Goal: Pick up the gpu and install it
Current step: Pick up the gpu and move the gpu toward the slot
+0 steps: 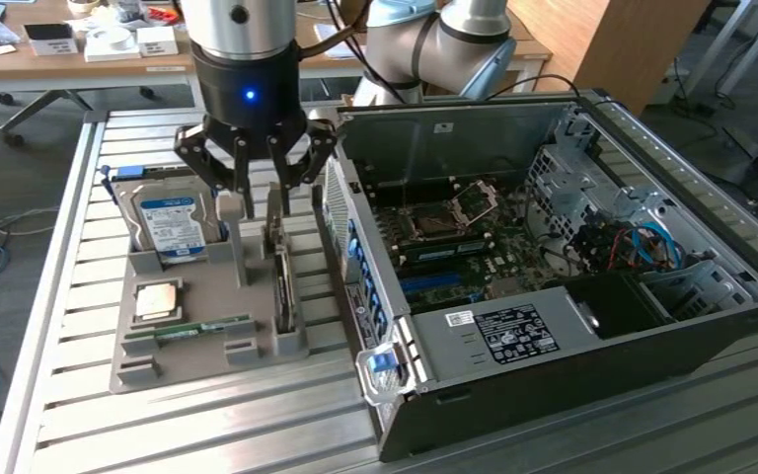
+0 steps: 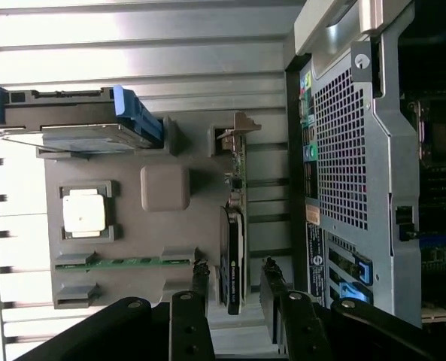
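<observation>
My jaws stand part open, holding nothing. Exterior view: they hang over the gpu (image 1: 283, 286), upright on edge in the grey holder (image 1: 221, 296). Wrist view: the gpu (image 2: 234, 256) sits between them; I should centre it before closing squarely.

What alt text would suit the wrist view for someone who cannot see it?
The open gripper straddles the gpu, standing on edge in a grey tray with a CPU, memory stick and hard drive, beside a computer case.
</observation>
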Available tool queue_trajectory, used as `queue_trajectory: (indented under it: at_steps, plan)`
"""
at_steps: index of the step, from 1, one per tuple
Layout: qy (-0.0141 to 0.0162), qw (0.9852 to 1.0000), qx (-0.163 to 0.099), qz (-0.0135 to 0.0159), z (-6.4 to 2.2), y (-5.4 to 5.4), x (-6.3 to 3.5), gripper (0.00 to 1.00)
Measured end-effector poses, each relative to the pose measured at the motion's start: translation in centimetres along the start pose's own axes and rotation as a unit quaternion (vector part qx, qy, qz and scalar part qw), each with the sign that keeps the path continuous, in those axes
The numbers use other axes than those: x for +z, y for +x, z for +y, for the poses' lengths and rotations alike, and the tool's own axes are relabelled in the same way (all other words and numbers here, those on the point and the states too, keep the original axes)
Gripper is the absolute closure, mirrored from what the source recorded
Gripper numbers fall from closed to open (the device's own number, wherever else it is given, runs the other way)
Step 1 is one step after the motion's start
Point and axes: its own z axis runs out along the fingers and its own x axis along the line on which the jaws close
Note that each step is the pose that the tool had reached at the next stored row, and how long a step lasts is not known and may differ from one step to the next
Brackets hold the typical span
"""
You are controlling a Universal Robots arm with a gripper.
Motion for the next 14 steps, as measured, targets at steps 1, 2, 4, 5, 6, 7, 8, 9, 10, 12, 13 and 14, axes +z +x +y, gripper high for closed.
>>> queue_trajectory:
  at_steps: [1,2,4,5,6,7,8,9,10,12,13,14]
  plan:
    - [-0.0001,1.0000,0.000,0.0000,0.00,0.00,0.10,0.59]
    - [0.0000,1.0000,0.000,0.0000,-0.01,0.00,0.18,0.59]
    - [0.0000,1.0000,0.000,0.0000,-0.02,0.01,0.36,0.59]
    - [0.0000,1.0000,0.000,0.0000,-0.02,0.01,0.44,0.59]
    - [0.0000,1.0000,0.000,0.0000,-0.02,0.01,0.53,0.59]
    - [0.0000,1.0000,0.000,0.0000,-0.02,0.01,0.60,0.59]
    - [0.0001,1.0000,0.000,0.0001,-0.03,0.02,0.61,0.59]
    - [0.0001,1.0000,0.000,0.0001,-0.03,0.01,0.61,0.59]
    - [0.0001,1.0000,0.000,0.0001,-0.03,0.02,0.61,0.59]
    - [0.0000,1.0000,0.000,0.0000,-0.03,0.01,0.63,0.59]
    - [0.0000,1.0000,0.000,0.0000,-0.03,0.01,0.66,0.59]
    - [-0.0002,1.0000,0.000,-0.0002,-0.03,0.01,0.72,0.59]
